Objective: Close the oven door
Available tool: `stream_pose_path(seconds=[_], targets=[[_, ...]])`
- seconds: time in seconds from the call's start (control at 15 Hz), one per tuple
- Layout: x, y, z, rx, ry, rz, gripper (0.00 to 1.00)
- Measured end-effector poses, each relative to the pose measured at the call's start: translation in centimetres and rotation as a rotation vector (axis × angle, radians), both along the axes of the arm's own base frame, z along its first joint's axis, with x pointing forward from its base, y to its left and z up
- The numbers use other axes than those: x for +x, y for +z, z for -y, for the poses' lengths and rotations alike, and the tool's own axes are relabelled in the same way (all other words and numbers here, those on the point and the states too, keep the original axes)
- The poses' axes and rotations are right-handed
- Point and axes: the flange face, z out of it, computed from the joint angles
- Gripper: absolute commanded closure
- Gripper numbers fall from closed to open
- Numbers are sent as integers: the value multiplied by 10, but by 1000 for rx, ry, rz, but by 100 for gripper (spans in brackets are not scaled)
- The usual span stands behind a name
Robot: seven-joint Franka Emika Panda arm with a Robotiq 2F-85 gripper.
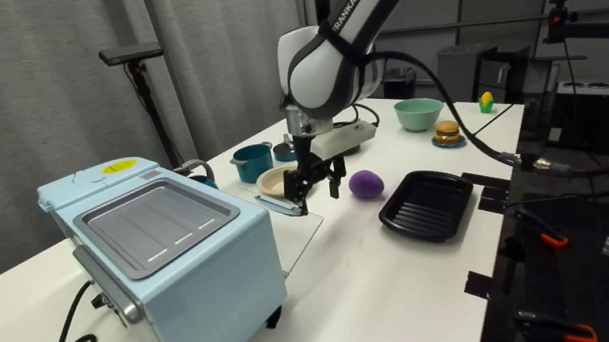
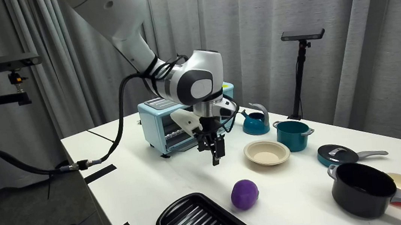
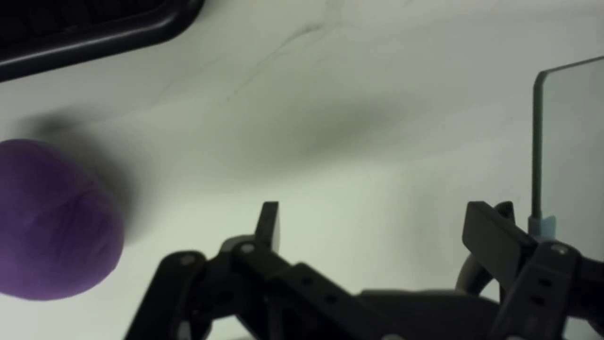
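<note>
The light blue toaster oven [image 1: 220, 284] stands on the white table; it also shows behind the arm in an exterior view [image 2: 153, 125]. Its glass door [image 1: 298, 237] is folded down open, with a light blue handle [image 1: 278, 204] along its outer edge. The glass door also shows at the right edge of the wrist view [image 3: 573, 141]. My gripper [image 1: 315, 188] points down, open and empty, by the door's outer edge. In the wrist view the jaws [image 3: 376, 226] are wide apart, the right finger near the glass. I cannot tell whether it touches the handle.
A purple toy [image 1: 366, 184] and a black ridged tray [image 1: 428, 205] lie beside the gripper on the side away from the oven. A beige bowl [image 2: 266, 153], a teal pot [image 2: 293, 136] and a teal kettle [image 2: 256, 124] stand close by. A grey-handled dark pot [image 2: 362, 192] stands farther off.
</note>
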Motion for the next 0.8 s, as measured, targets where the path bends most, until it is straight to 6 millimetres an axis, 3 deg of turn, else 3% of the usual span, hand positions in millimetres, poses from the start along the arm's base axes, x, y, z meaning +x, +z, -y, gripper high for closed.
stream_pose_path(seconds=[0.33,0.8], targets=[[6,29,-17,42,16,52,0],[10,53,-47,98,36,92,0]])
